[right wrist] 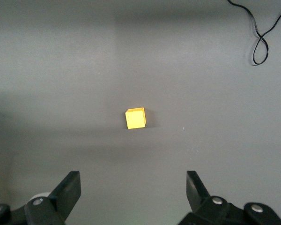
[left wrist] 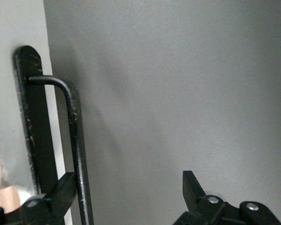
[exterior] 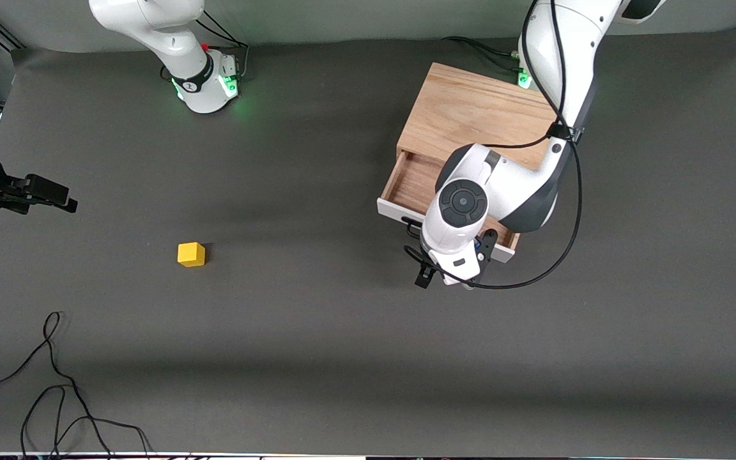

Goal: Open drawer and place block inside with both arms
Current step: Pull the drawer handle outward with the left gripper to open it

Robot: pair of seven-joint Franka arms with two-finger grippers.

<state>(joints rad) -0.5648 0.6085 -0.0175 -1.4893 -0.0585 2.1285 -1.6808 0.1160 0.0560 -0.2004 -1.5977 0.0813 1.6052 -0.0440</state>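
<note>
drawer (exterior: 416,182): part open, handle (left wrist: 77,140) between spread left claw (exterior: 446,276) fingers
block (exterior: 191,254): on desk (exterior: 317,332), under released right claw (right wrist: 133,194)
step: drawer opening
next: right claw descends, grips block

Surface (exterior: 317,345): dark grey matte covering, continuous across the view. Resting directly on it: light oak box (exterior: 476,115) toward the left arm's end, its drawer (exterior: 409,185) pulled partly out toward the front camera; small yellow block (exterior: 191,254) toward the right arm's end, standing alone, well apart from the box and nearer the camera than it; loose black cable (exterior: 55,383) looped near the camera-side edge; two green-lit arm bases (exterior: 211,86) along the robots' edge.
</note>
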